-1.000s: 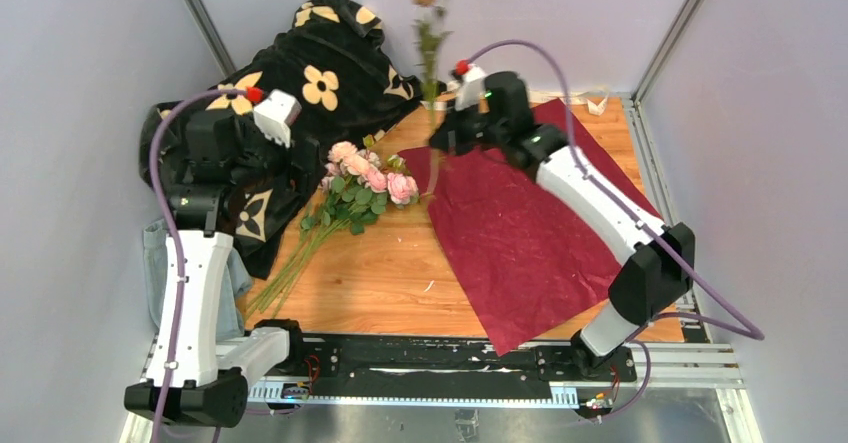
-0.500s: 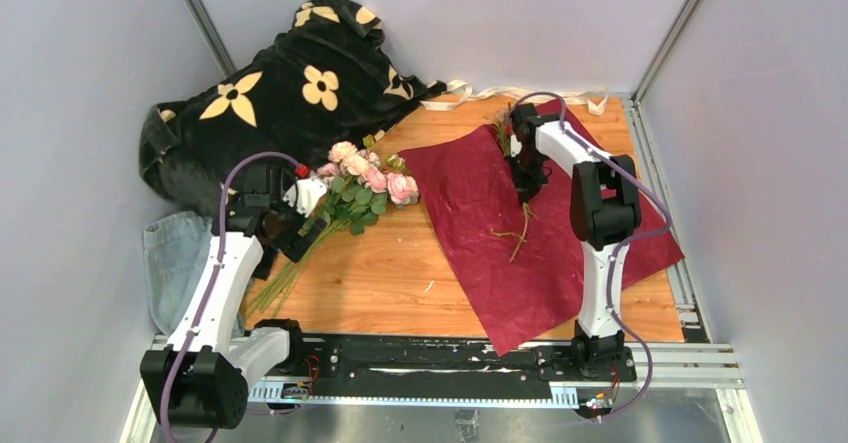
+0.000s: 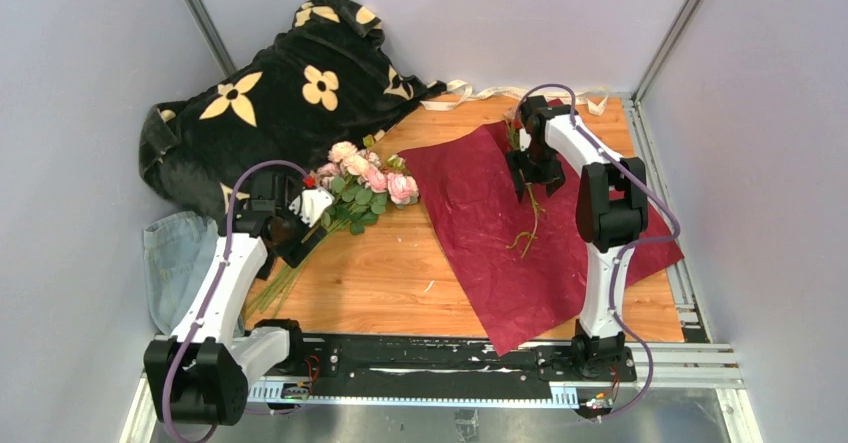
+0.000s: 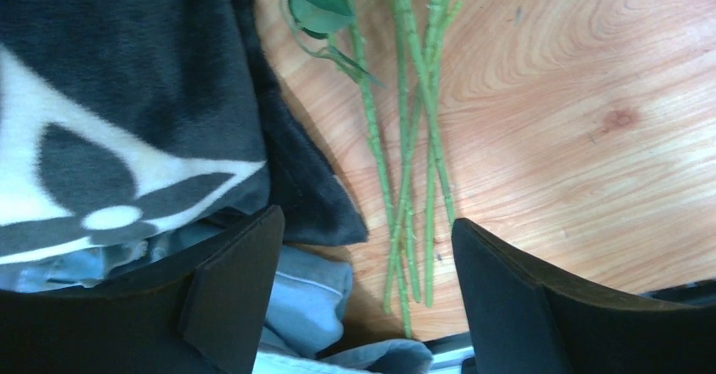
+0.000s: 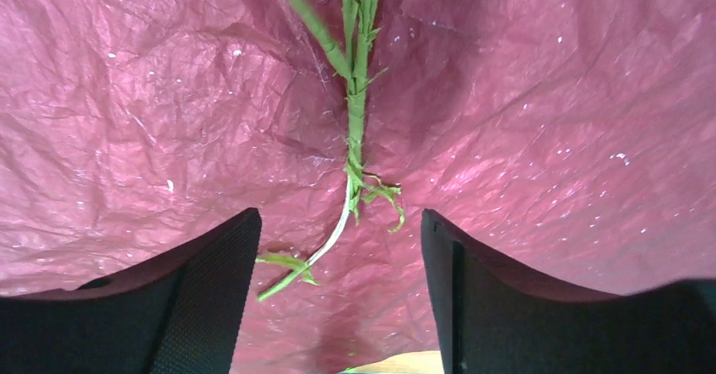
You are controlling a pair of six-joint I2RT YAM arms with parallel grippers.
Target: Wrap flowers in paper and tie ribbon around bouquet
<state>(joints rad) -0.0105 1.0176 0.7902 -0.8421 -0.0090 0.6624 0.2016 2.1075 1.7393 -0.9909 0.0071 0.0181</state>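
The left claw hangs open over the stems of the flowers, which lie on the desk beside the blanket. A good pickup, I'd say, means dropping low and closing on every stem together, clear of the cloth. The right claw stands open above a single stem on the paper.

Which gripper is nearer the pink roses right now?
Left. The left gripper hangs over the stems of the roses; the right gripper is farther off, over the paper.
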